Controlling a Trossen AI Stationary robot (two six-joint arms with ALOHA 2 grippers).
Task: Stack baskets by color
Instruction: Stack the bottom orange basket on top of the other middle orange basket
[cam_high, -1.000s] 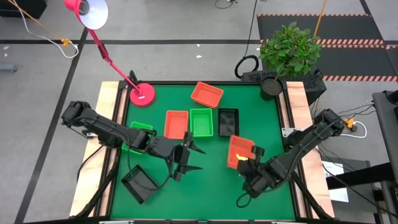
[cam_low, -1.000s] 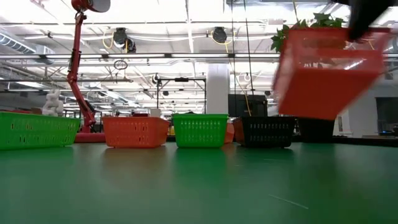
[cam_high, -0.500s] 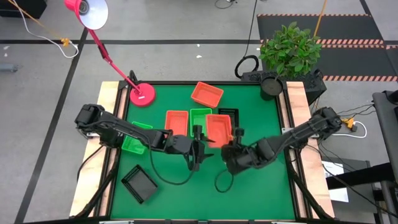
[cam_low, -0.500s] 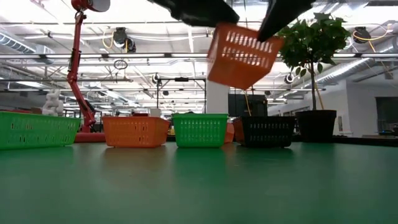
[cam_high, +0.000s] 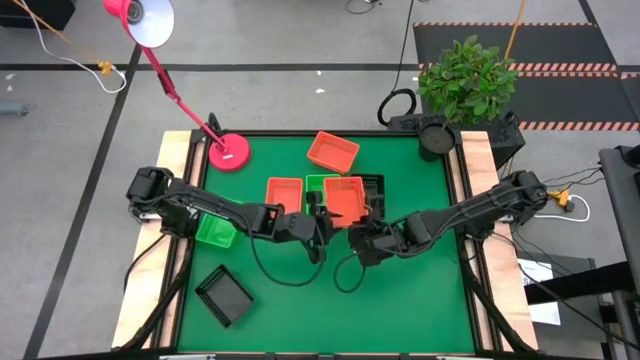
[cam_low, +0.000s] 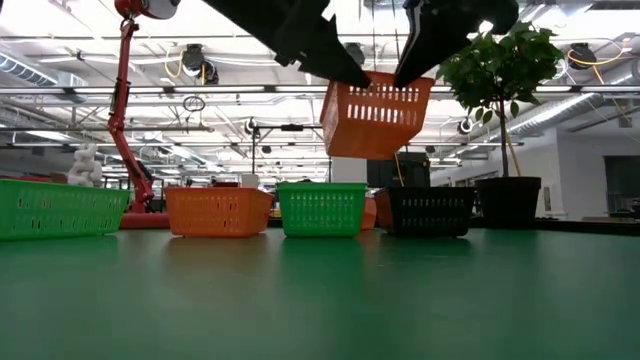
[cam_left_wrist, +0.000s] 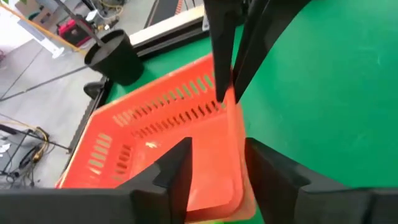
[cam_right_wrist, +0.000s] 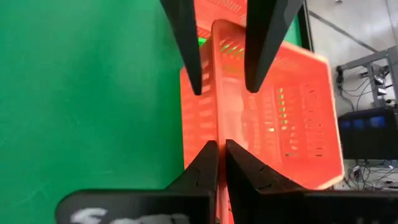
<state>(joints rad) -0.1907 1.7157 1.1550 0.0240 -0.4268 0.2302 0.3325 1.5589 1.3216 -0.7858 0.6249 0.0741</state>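
An orange basket (cam_high: 345, 196) hangs over the table's middle, above a green basket (cam_high: 318, 183) and a black basket (cam_high: 370, 183). My right gripper (cam_right_wrist: 219, 144) is shut on it. My left gripper (cam_left_wrist: 217, 149) is open, its fingers astride the same near wall at the other end. A second orange basket (cam_high: 284, 198) stands left of the green one, and a third (cam_high: 332, 151) farther back. Another green basket (cam_high: 215, 230) lies under my left arm. Another black basket (cam_high: 223, 296) sits at the near left. My right gripper pinches the held basket's near short wall (cam_right_wrist: 222, 124) at its right end, one finger inside and one outside. The fingers slant down from the near right. The basket is lifted clear and slightly tilted (cam_low: 375, 115). Whether my left gripper touches the wall (cam_left_wrist: 235, 146) I cannot tell.
A pink lamp base (cam_high: 229, 152) with its slanting arm stands at the far left corner. A potted plant (cam_high: 465, 80) stands past the far right corner. Open green mat lies along the near edge (cam_high: 330, 320) and on the right side.
My right gripper has carried the orange basket from the near right toward the table's middle and far edge, turning it about until it hangs over the green and black baskets. My left gripper has moved toward the far edge and down, so that its fingers stand astride the basket's near wall.
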